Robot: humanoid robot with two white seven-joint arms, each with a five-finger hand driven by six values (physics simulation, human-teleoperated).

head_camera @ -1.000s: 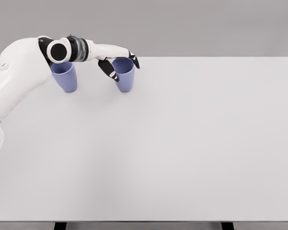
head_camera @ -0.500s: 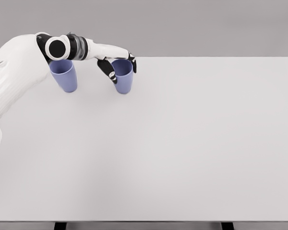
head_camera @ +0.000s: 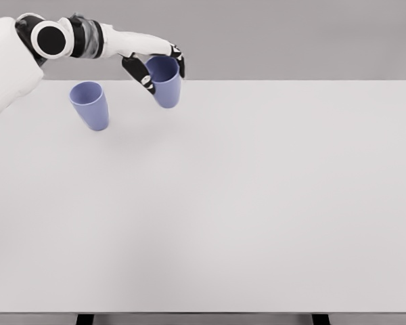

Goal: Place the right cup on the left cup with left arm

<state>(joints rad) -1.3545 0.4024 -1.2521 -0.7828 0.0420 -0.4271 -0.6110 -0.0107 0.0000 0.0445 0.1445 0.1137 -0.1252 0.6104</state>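
Your left hand [head_camera: 157, 66] is clamped around the right cup's [head_camera: 165, 87] rim, held above the counter [head_camera: 257, 203] so it can clear the left cup [head_camera: 90, 105] down to its left.

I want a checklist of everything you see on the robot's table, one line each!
Surface: plain white table.
Job's things: two purple-blue plastic cups; left cup upright on the table, right cup raised above it, held.
Clutter: nothing seen.
Hands: left hand gripping the right cup at its rim; right hand not in view.
Cables: nothing seen.
Surroundings: grey wall behind; dark table legs at the bottom edge.
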